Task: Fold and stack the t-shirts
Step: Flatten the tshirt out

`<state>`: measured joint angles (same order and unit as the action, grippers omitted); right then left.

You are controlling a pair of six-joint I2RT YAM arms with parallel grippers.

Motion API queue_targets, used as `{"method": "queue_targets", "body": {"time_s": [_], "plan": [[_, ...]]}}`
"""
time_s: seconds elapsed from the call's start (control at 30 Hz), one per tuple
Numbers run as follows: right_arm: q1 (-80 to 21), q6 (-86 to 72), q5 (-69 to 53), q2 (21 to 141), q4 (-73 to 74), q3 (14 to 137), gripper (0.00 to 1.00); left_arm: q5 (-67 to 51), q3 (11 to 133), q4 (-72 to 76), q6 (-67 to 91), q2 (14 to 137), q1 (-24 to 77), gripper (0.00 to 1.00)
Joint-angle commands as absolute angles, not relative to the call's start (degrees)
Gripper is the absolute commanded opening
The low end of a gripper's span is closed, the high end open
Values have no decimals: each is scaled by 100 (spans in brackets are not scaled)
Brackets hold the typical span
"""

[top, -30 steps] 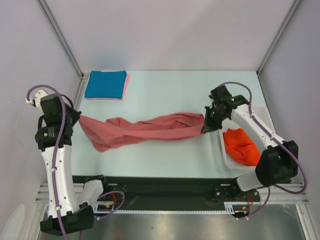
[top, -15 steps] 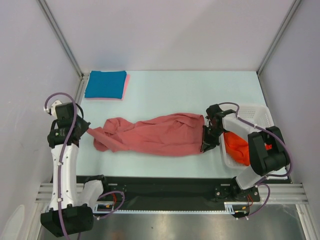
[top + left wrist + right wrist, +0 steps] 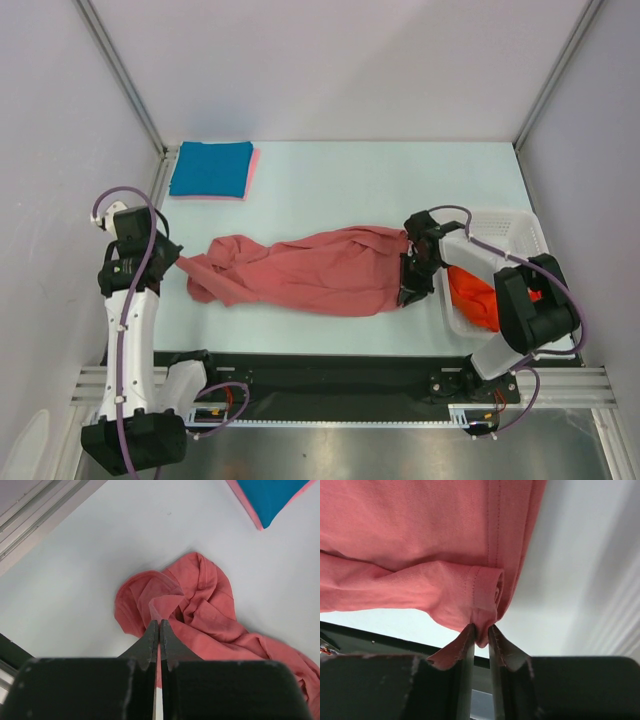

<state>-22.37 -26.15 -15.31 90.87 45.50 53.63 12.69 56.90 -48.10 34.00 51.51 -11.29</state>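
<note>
A dusty salmon-red t-shirt (image 3: 300, 268) lies stretched and rumpled across the table's middle. My left gripper (image 3: 170, 258) is shut on its left end; in the left wrist view the closed fingertips (image 3: 159, 625) pinch a fold of the bunched cloth (image 3: 200, 610). My right gripper (image 3: 408, 288) is shut on its right hem; in the right wrist view the cloth (image 3: 420, 555) hangs from the gripper (image 3: 481, 630). A folded teal-blue t-shirt (image 3: 212, 168) lies on a light pink one (image 3: 254, 170) at the far left. An orange-red t-shirt (image 3: 478, 292) sits in the basket.
A white lattice basket (image 3: 515, 222) stands at the right edge, beside my right arm. The teal-blue corner (image 3: 270, 497) shows at the left wrist view's top right. Metal frame posts rise at both far corners. A black rail (image 3: 330, 368) runs along the near edge.
Both grippers have come down and inward with the salmon-red shirt. The cloth went from a taut twisted band to a wider, slack spread on the table.
</note>
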Motion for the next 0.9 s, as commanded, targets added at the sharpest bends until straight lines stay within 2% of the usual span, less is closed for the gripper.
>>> {"method": "queue_targets", "body": {"time_s": [0.0, 0.03, 0.2, 0.27, 0.3, 0.37, 0.43, 0.5, 0.53, 0.6, 0.63, 0.67, 0.7, 0.73, 0.8, 0.83, 0.87], "plan": [[-2259, -2698, -1327, 8807, 4693, 5511, 21, 1230, 5722, -4667, 3243, 5019, -1072, 0], [-2267, -2681, -1275, 8754, 4719, 5537, 18, 1230, 5713, -4667, 3243, 5019, -1072, 0], [-2276, -2672, -1204, 8622, 4948, 5686, 15, 1222, 5695, -4676, 3252, 4983, -1063, 0], [-2276, -2681, -1230, 8570, 5001, 5695, 1, 1230, 5678, -4684, 3269, 4948, -1055, 0], [-2276, -2681, -1213, 8543, 5027, 5721, 0, 1230, 5678, -4685, 3261, 4948, -1055, 0], [-2285, -2655, -1160, 8499, 5158, 5783, 1, 1239, 5686, -4702, 3252, 4931, -1063, 0], [-2285, -2611, -1151, 8490, 5247, 5897, 15, 1265, 5687, -4720, 3243, 4896, -1055, 0], [-2285, -2575, -1143, 8473, 5247, 5924, 11, 1274, 5669, -4729, 3243, 4887, -1055, 1], [-2285, -2584, -1134, 8464, 5264, 5933, 0, 1274, 5669, -4720, 3243, 4887, -1055, 0], [-2285, -2610, -1160, 8473, 5247, 5933, 0, 1257, 5669, -4737, 3243, 4887, -1055, 0], [-2285, -2628, -1195, 8473, 5247, 5933, 2, 1257, 5678, -4737, 3252, 4878, -1055, 0], [-2285, -2628, -1187, 8481, 5238, 5933, 15, 1266, 5686, -4746, 3243, 4878, -1055, 0], [-2294, -2619, -1213, 8473, 5230, 5924, 23, 1266, 5695, -4746, 3243, 4887, -1055, 0], [-2294, -2610, -1222, 8481, 5221, 5915, 23, 1266, 5695, -4755, 3234, 4887, -1055, 0], [-2285, -2610, -1222, 8464, 5212, 5889, 16, 1274, 5704, -4764, 3234, 4887, -1055, 0], [-2285, -2610, -1230, 8464, 5203, 5889, 3, 1274, 5704, -4764, 3234, 4878, -1046, 0], [-2285, -2628, -1239, 8464, 5194, 5880, 0, 1274, 5704, -4764, 3234, 4878, -1055, 0]]}}
